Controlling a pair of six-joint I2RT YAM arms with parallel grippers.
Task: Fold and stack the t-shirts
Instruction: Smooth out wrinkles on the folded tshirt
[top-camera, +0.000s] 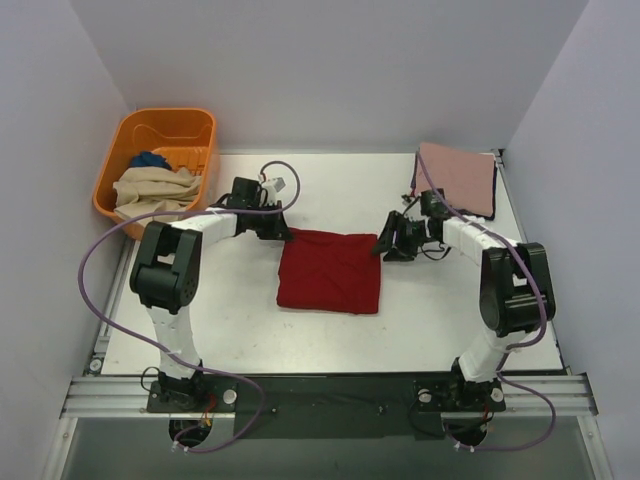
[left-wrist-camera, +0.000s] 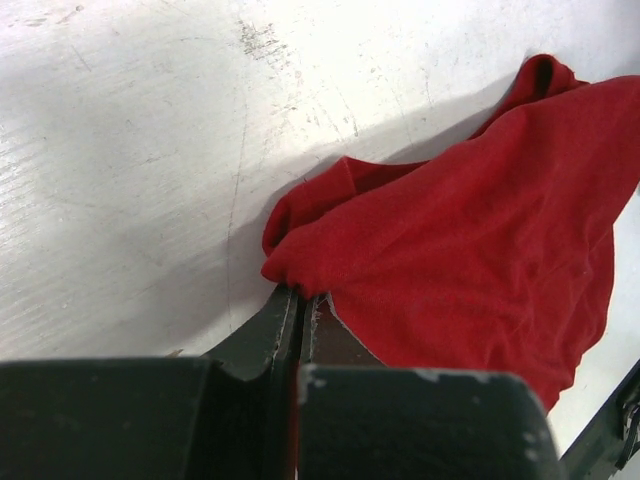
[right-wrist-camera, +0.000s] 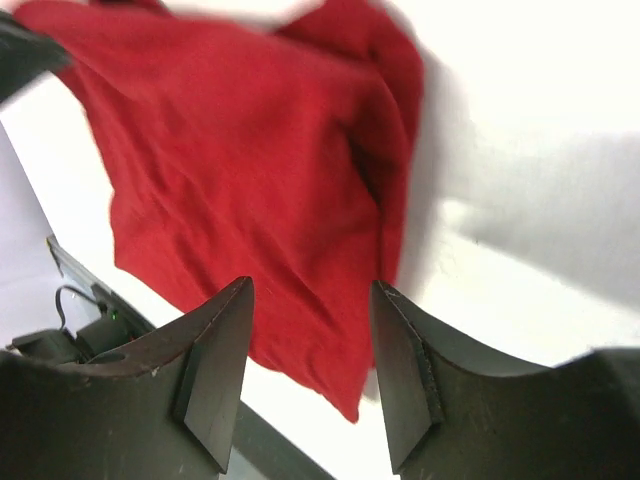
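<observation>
Pinched back-left corner of dark red t-shirt (top-camera: 330, 272) in clenched left tool (left-wrist-camera: 298, 300) | held right tool (right-wrist-camera: 312, 300) open, jaws apart, empty, by shirt's right edge | found shirt a rumpled folded square mid tabletop (top-camera: 240, 320), white, scuffed | logged dusty pink t-shirt (top-camera: 462, 178) flat far right; orange basket (top-camera: 150, 125) far left with beige t-shirt (top-camera: 155, 188), blue t-shirt (top-camera: 150, 160) | pale walls around

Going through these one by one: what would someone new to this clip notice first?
The dark red t-shirt lies folded in the middle of the table, the left gripper pinching its far-left corner and the right gripper open beside its far-right corner. An orange basket holding beige cloth and blue cloth sits at the far-left corner. A dusty pink t-shirt lies flat at the far-right corner.
</observation>
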